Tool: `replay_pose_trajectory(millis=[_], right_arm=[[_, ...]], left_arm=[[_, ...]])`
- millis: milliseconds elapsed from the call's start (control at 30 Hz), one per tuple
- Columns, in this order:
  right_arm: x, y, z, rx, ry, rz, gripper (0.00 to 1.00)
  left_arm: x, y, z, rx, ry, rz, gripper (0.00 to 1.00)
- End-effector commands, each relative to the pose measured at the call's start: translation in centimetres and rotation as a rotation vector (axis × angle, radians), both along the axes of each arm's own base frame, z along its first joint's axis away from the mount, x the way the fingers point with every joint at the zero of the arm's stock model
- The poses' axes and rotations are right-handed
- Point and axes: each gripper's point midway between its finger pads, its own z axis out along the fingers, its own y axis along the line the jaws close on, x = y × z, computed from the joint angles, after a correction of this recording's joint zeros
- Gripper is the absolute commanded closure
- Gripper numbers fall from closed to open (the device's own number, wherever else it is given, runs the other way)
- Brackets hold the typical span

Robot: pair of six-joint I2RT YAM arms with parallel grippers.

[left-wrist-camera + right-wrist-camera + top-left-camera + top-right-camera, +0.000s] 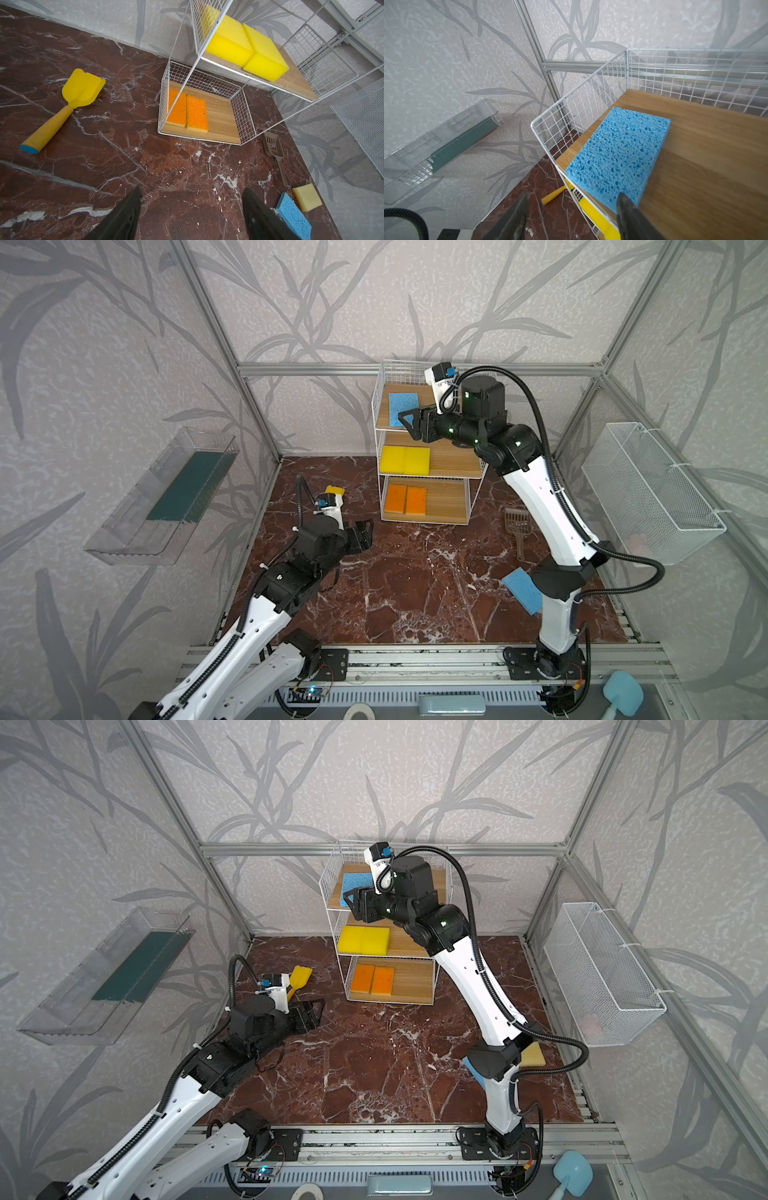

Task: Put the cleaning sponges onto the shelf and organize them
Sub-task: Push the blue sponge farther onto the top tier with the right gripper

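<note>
Standing spread and empty, the right gripper [573, 197] hovers by a blue sponge [618, 158] lying flat at 9 o'clock on the top board of the shelf [706, 166]. That likely leaves room for the second blue sponge [521, 591], at 4 o'clock on the table [415, 597]. The left gripper [192, 190] gapes empty.

Twin tabletop arms in white shells and black joints.
The left arm [249, 628] and right arm [536, 489] wear white link covers between black motor housings (small green lights [517, 443] dot the right one), with ribbed black conduit [631, 558] tied on by white clips, white wrist camera mounts [436, 375] tagged blue, dark tapering fingers [631, 220] and flat black base plates [517, 666].
</note>
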Motion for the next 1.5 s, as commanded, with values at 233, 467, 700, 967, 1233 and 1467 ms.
replay_pose_trajectory(millis=[233, 467, 700, 967, 1233, 1467], right_arm=[[2.9, -0.8, -0.9, 0.08, 0.093, -0.042, 0.3], [4.0, -0.3, -2.5, 0.068, 0.119, -0.061, 0.29], [4.3, 1.2, -2.8, 0.107, 0.129, -0.022, 0.3], [4.3, 2.9, -3.0, 0.15, 0.143, 0.03, 0.31], [4.3, 2.4, -2.6, 0.137, 0.124, 0.022, 0.31], [1.3, -0.7, 2.7, 0.149, 0.015, 0.042, 0.31]], left_arm=[[-1.1, 0.4, -1.4, -0.008, 0.029, -0.003, 0.22], [-1.6, 0.7, -1.9, -0.006, 0.036, 0.003, 0.22], [-2.0, 1.1, -2.5, -0.004, 0.05, 0.01, 0.22], [-2.4, 1.4, -2.6, 0.004, 0.058, 0.019, 0.22], [-2.5, 1.6, -2.3, 0.008, 0.053, 0.02, 0.22], [-1.6, 0.5, -2.5, -0.004, 0.052, -0.011, 0.2]])
